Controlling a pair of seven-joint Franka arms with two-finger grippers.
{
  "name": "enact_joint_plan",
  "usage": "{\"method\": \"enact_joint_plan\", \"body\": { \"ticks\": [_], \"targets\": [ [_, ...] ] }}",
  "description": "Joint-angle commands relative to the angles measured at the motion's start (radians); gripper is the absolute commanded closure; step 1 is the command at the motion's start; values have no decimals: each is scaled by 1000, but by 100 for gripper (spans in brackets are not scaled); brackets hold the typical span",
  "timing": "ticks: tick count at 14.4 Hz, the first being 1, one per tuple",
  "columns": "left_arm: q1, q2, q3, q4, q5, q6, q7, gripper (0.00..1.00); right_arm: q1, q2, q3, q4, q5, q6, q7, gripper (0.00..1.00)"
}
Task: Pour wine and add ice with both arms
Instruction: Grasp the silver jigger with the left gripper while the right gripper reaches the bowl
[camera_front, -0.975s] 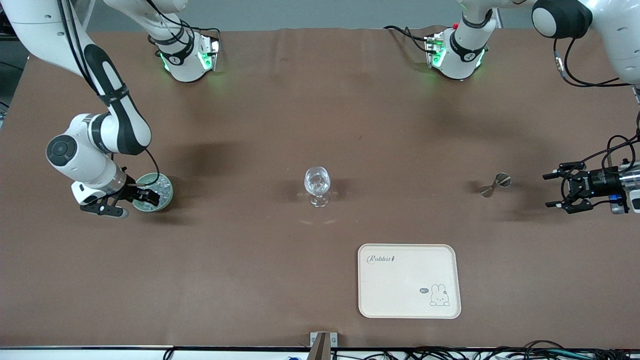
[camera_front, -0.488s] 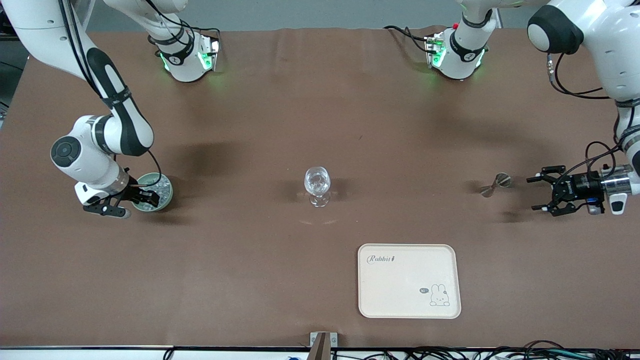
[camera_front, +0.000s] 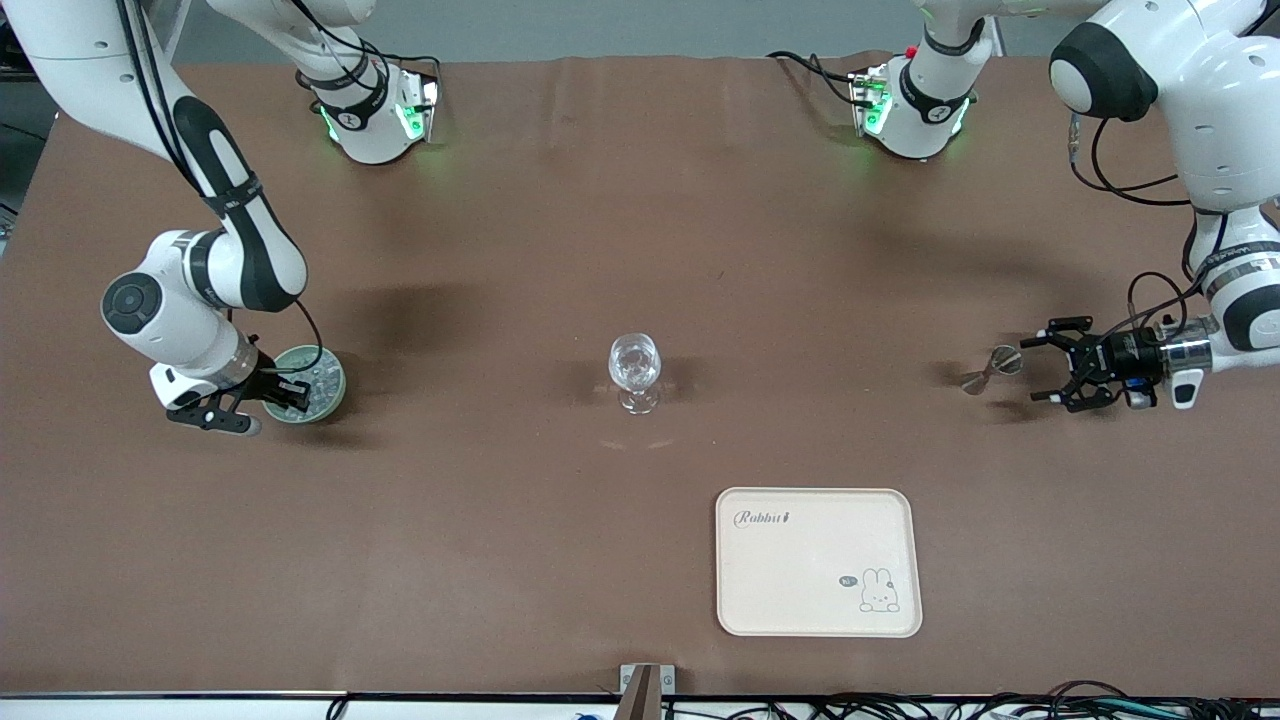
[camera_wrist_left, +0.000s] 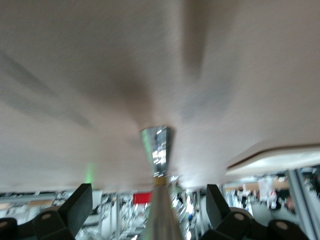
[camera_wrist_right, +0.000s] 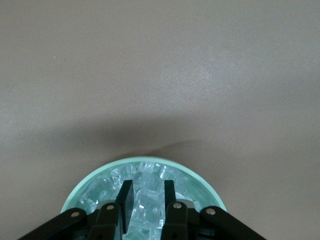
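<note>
A pale green bowl (camera_front: 338, 384) of ice (camera_front: 321, 374) stands toward the right arm's end of the table. My right gripper (camera_front: 290, 396) is down in it. In the right wrist view its fingers (camera_wrist_right: 125, 197) have closed on a clear cube of ice (camera_wrist_right: 146, 200) inside the bowl (camera_wrist_right: 202, 179). A clear stemmed glass (camera_front: 635, 368) stands mid-table. A silvery double-cone measuring cup (camera_front: 990, 368) stands toward the left arm's end. My left gripper (camera_front: 1033, 370) is open just beside it. In the left wrist view the cup (camera_wrist_left: 159, 150) runs between the open left gripper (camera_wrist_left: 149, 200) fingers. No wine shows.
A cream tray (camera_front: 818, 620) with a rabbit print lies nearer the front camera than the glass, toward the left arm's end. Both arm bases (camera_front: 372, 110) stand along the table's back edge. Cables run along the front edge.
My left gripper has slid low over the table up to the measuring cup, staying open. My right gripper's fingers have closed in on the ice in the bowl.
</note>
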Motion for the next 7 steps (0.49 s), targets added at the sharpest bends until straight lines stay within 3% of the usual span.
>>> {"method": "enact_joint_plan", "body": {
  "ticks": [1,3,7],
  "targets": [
    [-6,0,11,-38,-31,-37,45,0,-16,-7,12,-26,13,14,8,75],
    [-6,28,11,-16,-77,-39,4,0,-16,-9,12,-25,13,8,13,94],
    [-12,31,10,-12,-112,-43,-58,0,-13,-12,12,-11,13,-32,24,98]
  ]
}}
